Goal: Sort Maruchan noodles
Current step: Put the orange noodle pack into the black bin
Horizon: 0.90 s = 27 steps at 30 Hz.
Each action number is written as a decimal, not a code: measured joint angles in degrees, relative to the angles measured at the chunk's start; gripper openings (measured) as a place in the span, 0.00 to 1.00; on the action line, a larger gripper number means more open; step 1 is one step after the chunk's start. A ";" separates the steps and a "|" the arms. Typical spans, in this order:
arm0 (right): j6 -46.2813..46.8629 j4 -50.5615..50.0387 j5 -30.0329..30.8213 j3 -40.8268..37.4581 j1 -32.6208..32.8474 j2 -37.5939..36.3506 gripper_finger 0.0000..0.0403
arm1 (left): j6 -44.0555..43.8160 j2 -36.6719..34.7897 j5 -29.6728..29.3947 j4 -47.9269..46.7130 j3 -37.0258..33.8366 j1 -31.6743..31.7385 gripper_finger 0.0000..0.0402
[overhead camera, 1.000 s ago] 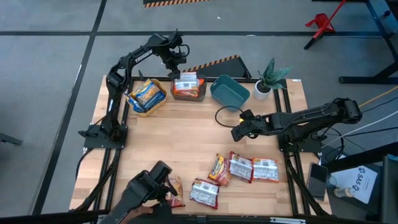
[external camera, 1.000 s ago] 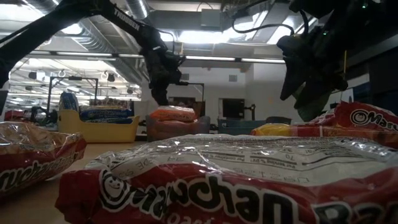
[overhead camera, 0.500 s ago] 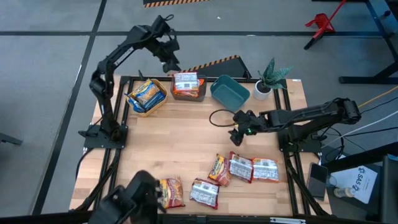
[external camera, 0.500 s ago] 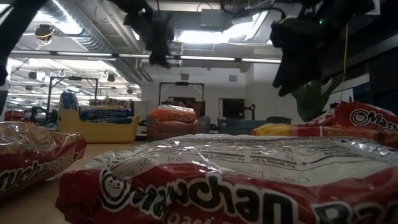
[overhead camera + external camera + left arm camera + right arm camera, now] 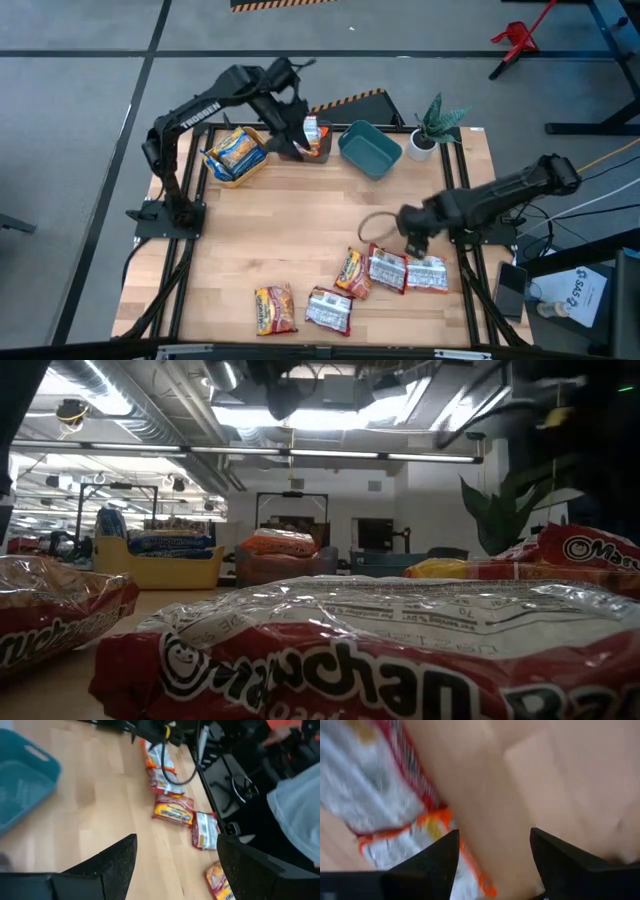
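Observation:
Several Maruchan noodle packets lie flat near the table's front edge: one orange-red, one red-silver, and a row of three. My right gripper hovers open just above that row, pointing down; its wrist view shows a red-silver packet and an orange one beside the fingers. My left gripper is open and empty, high over the grey bin, looking across the table at the packets.
At the far edge stand a yellow bin holding packets, the grey bin and a teal bin, with a potted plant at the far right. Bare wood lies mid-table. A packet fills the low view.
My left gripper has risen from behind the grey bin and swung over it, turning toward the table's right. My right gripper has moved toward the near edge, tipping down over the packet row. A dark-sleeved arm at the near left has withdrawn, leaving a packet there.

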 joint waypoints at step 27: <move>53.93 8.51 2.76 -1.11 37.86 16.24 0.58 | -0.61 0.00 -12.53 1.65 0.00 -4.36 0.67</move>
